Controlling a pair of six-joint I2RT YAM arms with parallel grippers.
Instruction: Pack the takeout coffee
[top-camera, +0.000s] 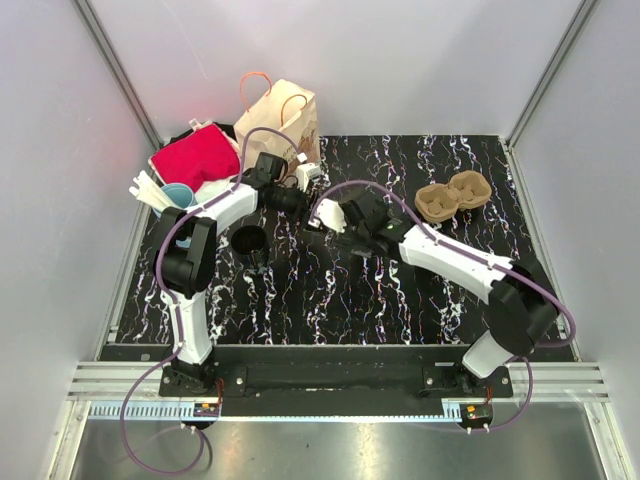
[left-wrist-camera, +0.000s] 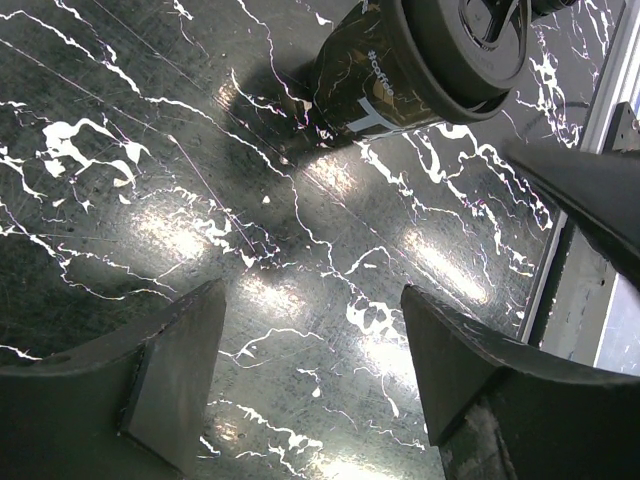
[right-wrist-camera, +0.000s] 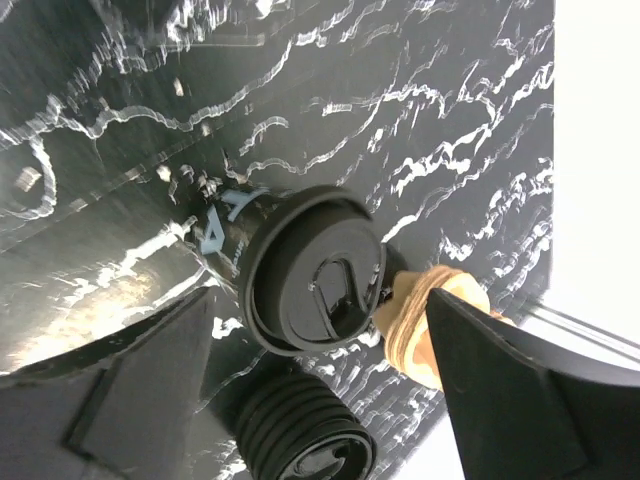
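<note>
Only the wrist views showed the black lidded takeout coffee cup plainly. From the left wrist it sat on the black white-veined marble worktop at 1 o'clock beyond the left tool, its printed side to the lens and clear of both fingers. From the right wrist its lid and sip hole showed through the gap of the right tool, touching neither finger. Both tools stood wide and held nothing. The right wrist view alone caught a black ribbed round object just beside the cup at 6 o'clock and a tan shape at its 3 o'clock; what either was could not be told. From overhead the cup was lost among dark tool parts where the arms met, near the worktop's middle. That view alone gave the surroundings. A brown paper carrier bag stood at the far edge, at 12 o'clock of the left tool. A moulded brown cardboard cup tray lay well apart at 3 o'clock of the right tool, and an open-topped black cup sat at 8 o'clock of the left tool. A red cloth, a pale blue cup and white pieces crowded the far-left corner. Bare marble filled the near half and the strip between tray and right rim.
</note>
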